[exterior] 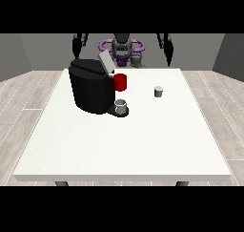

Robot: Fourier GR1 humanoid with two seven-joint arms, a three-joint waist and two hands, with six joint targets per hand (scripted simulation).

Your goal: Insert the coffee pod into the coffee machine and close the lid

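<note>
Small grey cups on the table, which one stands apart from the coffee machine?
The small grey pod standing alone; the other grey cup sits on the coffee machine tray.

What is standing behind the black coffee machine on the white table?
Nothing can be seen standing behind the black coffee machine; the red cylinder at its right side is its pod holder. The holder's left part is hidden by the machine, and anything directly behind the machine's body cannot be seen.

Even, soft light; faint shadow beside the coffee machine (90, 85); no glare.
</note>
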